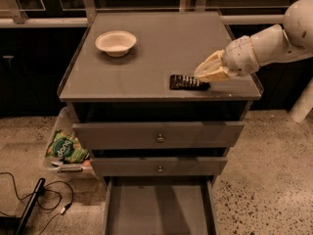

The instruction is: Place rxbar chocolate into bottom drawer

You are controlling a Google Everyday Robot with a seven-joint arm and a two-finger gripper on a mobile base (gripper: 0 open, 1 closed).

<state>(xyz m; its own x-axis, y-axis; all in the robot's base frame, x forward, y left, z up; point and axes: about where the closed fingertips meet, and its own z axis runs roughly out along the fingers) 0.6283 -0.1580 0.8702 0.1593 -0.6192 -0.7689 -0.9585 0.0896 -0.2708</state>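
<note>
The rxbar chocolate (pixel 185 82), a small flat black bar, lies on the grey cabinet top (pixel 146 67) near its front right edge. My gripper (pixel 206 75) reaches in from the right and sits low over the bar's right end. Its tan fingers (pixel 211 65) are closed, and their tips touch or almost touch the bar. The bar still rests flat on the top. The bottom drawer (pixel 156 212) is pulled out below, and its flat grey floor shows nothing in it.
A white bowl (pixel 115 42) stands at the back left of the cabinet top. The two upper knobbed drawers (pixel 159 135) are shut. A green snack bag (pixel 66 148) lies in a clear bin on the floor at left, beside cables (pixel 34 199).
</note>
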